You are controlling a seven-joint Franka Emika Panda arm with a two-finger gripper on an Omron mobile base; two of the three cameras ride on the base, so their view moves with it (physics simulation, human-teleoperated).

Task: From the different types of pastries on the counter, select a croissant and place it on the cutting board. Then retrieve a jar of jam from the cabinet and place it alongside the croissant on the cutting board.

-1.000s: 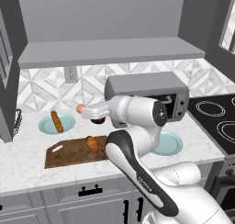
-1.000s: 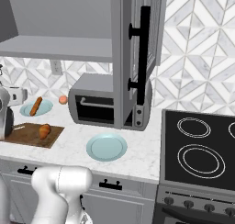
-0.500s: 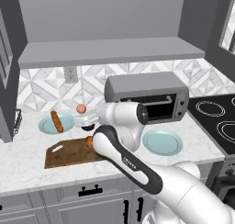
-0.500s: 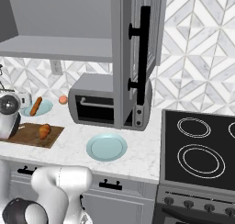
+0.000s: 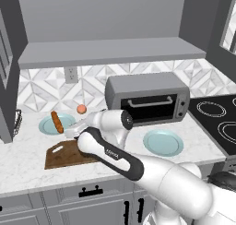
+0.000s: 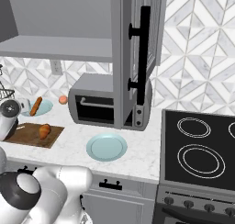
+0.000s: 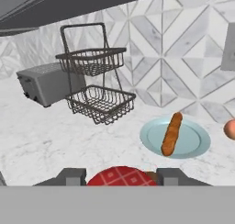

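Jam jar (image 7: 121, 176), with its red checked lid, sits between the gripper's (image 7: 120, 177) two dark fingertips at the bottom of the hand view, so the gripper is clamped on it. Beyond it, the hand view looks across the marble surface (image 7: 55, 136) to a pale blue plate (image 7: 195, 142) carrying a long brown pastry (image 7: 171, 133), with a round orange fruit (image 7: 229, 129) just to the right of the plate at the picture's edge. Farther back stand a two-tier wire basket rack (image 7: 94, 74) and a grey toaster (image 7: 48, 83) beside it, against the tiled wall.

From the right base camera, the croissant (image 6: 44, 131) lies on the cutting board (image 6: 25, 135), toward its right half, and the arm's end hangs at the board's left edge. In the left base view the board (image 5: 62, 155) lies at the front of the surface, partly hidden by the arm; the plate with the long pastry (image 5: 56, 121) is just behind it and the orange fruit (image 5: 81, 109) a little to the right. A toaster oven (image 5: 147, 98) stands further right, with a second, bare blue plate (image 5: 162, 142) in front of it. An open cabinet door (image 6: 137, 53) hangs above the oven in the right base view, and a black stovetop (image 6: 199, 145) lies to the right.
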